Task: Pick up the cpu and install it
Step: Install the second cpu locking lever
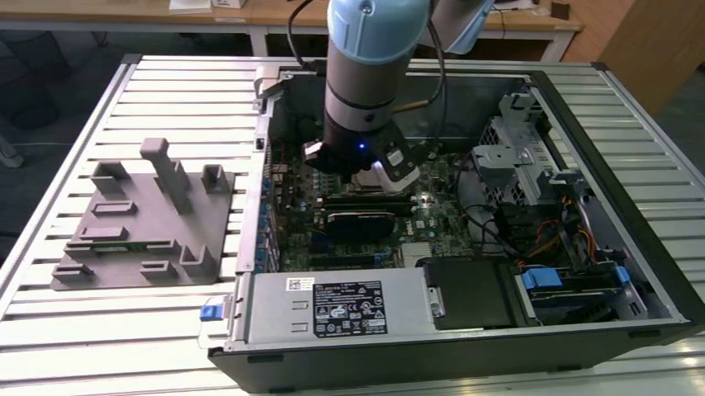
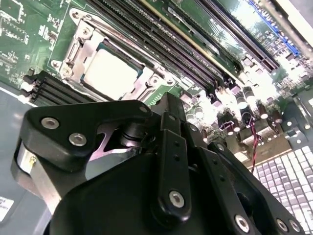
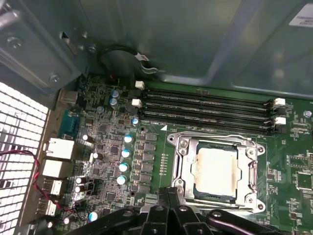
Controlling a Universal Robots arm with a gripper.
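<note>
The slatted metal table (image 1: 66, 330) carries an open PC case (image 1: 617, 272) lying on its side, w/ a grey plastic fixture block (image 1: 138, 219) just beside the case's wall, toward the exterior view's left edge of the table. The arm (image 1: 369, 66) reaches down into the case over the motherboard (image 3: 107, 147), approx. mid-board. The gripper (image 1: 369, 177) hangs just above the board; it is fully shut, with its black linkage body in both wrist views. The socket frame (image 3: 183, 161) sits by the RAM slots (image 3: 210, 110), some of which lie between it and the board's edge along the case wall. The cpu (image 3: 216, 169) lies flat inside that frame, silvery top up, also seen in the second wrist view (image 2: 108, 73), apart from the gripper.
</note>
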